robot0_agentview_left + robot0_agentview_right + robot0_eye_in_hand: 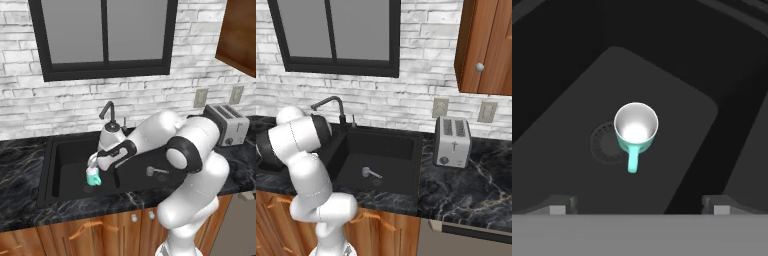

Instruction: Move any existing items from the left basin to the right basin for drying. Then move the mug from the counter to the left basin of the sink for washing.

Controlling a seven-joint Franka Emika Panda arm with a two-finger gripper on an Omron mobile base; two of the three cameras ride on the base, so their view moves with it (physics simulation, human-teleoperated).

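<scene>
The gripper (637, 209) is hanging wide open and empty above the left basin (677, 150). The mug (636, 128) is standing upright below and between the fingers (559, 206), apart from them, partly over the drain (604, 142). The utensil (370, 173) is lying in the right basin (398, 150). The risk I see: a finger clipping the pale rim on a dip downward and tipping the mug. Around the sink (50, 175), veined black counter (466, 195), a toaster (453, 141) and white brick are showing.

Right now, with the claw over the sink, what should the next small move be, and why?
Probably lift the claw straight up and clear: the mug stands upright in the left basin beside its drain, and the open jaws hang above it without touching.
</scene>
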